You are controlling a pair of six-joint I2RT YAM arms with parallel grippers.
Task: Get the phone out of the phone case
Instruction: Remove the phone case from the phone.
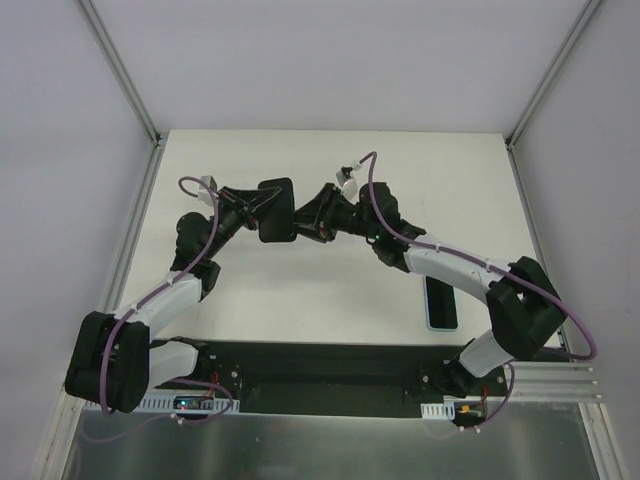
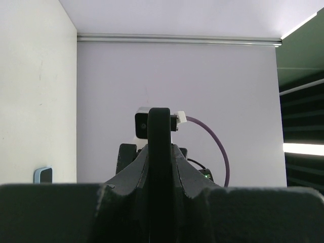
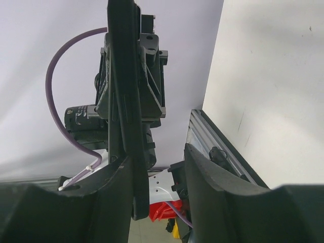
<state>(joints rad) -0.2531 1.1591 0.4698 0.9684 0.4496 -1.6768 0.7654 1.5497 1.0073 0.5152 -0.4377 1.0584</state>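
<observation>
The phone (image 1: 276, 210) case is a black slab held up in the air above the table's middle, between both arms. My left gripper (image 1: 258, 205) is shut on it; in the left wrist view the case (image 2: 159, 136) stands edge-on between the closed jaws of that gripper (image 2: 159, 162). My right gripper (image 1: 303, 226) is open around the case's other end. In the right wrist view the case (image 3: 124, 101) rests against the left finger, with a gap to the right finger (image 3: 202, 177). The pale blue phone lies flat on the table near the right arm, its screen dark. It also shows in the left wrist view (image 2: 43, 174).
White walls and aluminium frame rails (image 1: 125, 70) enclose the table on three sides. A black base plate (image 1: 320, 375) runs along the near edge. The right forearm (image 1: 450, 265) passes just above the phone.
</observation>
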